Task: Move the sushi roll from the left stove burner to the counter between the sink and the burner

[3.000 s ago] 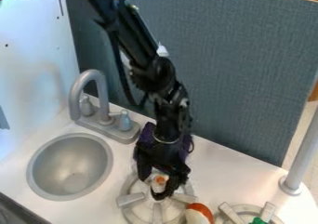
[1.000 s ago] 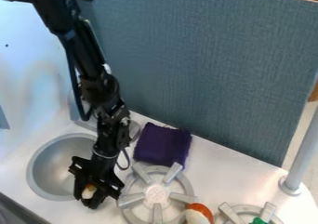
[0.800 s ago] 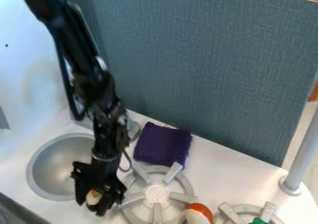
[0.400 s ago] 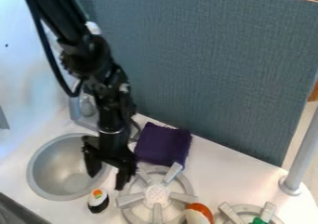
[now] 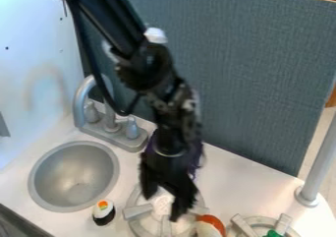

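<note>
We see the black gripper open, fingers spread and empty, over the round grey burner with its blocky spokes. Sushi piece, white with a black base and orange-green top, sits upright on the smooth white counter, between burner and round grey sink. Purple cloth partly hidden behind the gripper. We get a curved grey faucet, a rounded orange-and-white object beside the burner, woven-look blue-grey panel behind.
</note>
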Robot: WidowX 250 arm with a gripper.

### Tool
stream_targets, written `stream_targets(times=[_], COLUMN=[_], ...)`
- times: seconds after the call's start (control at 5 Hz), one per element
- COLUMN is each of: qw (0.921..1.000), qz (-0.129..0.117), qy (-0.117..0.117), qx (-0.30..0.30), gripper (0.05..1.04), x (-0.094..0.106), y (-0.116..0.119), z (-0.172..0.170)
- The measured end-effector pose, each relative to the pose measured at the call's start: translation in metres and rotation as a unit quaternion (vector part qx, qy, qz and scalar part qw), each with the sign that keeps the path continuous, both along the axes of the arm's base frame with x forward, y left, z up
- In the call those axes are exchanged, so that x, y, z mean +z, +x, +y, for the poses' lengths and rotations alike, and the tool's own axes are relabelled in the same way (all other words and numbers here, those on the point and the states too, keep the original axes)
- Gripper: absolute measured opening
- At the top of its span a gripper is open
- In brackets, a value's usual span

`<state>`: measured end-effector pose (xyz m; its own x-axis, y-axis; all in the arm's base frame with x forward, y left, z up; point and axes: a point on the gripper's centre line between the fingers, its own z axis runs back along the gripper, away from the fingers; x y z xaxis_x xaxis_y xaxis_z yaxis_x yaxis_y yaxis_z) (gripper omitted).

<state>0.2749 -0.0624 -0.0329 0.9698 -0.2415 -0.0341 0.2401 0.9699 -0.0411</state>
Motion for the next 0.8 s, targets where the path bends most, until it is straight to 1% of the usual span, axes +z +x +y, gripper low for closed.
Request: stream_targets(times=[0.2, 0.4, 0.6, 0.8], qw=[0.9985, 0.9976, 0.9956, 0.9939], qz=[-0.015, -0.02, -0.024, -0.029], qy=[-0.01, -0.022, -0.029, -0.019], qx=[-0.052, -0.063, -0.085, -0.104], gripper=[1.005, 1.005, 1.005, 1.005], x=[0.007, 0.019, 0.029, 0.034], y=[0.003, -0.01, -0.014, -0.012], z=[-0.04, -0.047, -0.057, -0.066])
